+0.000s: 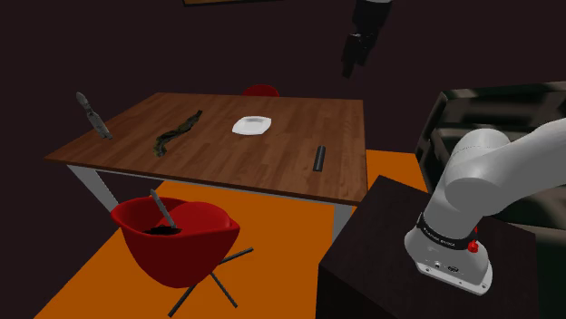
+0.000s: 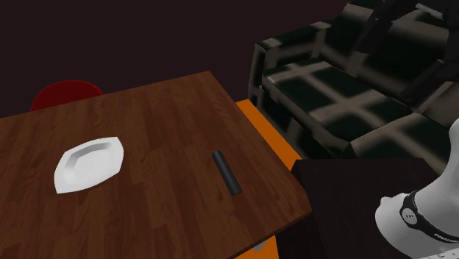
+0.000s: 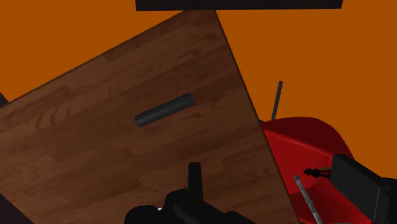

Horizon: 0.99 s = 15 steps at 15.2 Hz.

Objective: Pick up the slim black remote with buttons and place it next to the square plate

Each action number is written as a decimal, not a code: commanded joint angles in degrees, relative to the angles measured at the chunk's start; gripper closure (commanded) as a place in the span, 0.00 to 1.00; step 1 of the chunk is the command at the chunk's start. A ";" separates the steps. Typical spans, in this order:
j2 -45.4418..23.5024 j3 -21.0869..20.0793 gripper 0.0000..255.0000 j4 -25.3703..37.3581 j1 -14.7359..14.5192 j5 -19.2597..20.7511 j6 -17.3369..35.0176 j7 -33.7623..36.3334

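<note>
The slim black remote lies flat on the brown wooden table, close to the edge nearest the stand. It appears again in the second exterior view and in the wrist view. A white square plate rests farther in on the tabletop, well apart from the remote. My black gripper hangs high above the table's end, pointing down, far from the remote. One of its fingers comes in below the remote. The fingers stand apart with nothing between them.
A dark twisted object and a grey object lie on the table's far side. A red bucket chair stands in front on the orange floor, another red chair behind. A dark sofa sits beside the stand.
</note>
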<state>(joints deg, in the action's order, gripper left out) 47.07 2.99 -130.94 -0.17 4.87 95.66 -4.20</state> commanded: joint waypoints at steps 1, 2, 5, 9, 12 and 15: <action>0.00 0.00 0.00 0.00 0.00 0.00 0.00 0.00; -0.92 -0.08 0.00 -1.08 0.57 -0.17 1.76 1.52; -4.07 -0.29 0.00 -3.96 2.24 -0.67 7.06 6.02; -9.17 -0.49 0.00 -6.90 4.36 -1.34 14.15 11.90; -13.61 -0.55 0.00 -8.46 5.86 -1.83 19.43 16.21; -18.52 -0.55 0.00 -9.48 7.29 -2.38 24.64 20.39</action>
<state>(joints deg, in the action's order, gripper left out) 30.09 2.32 -139.73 6.55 2.63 118.25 14.79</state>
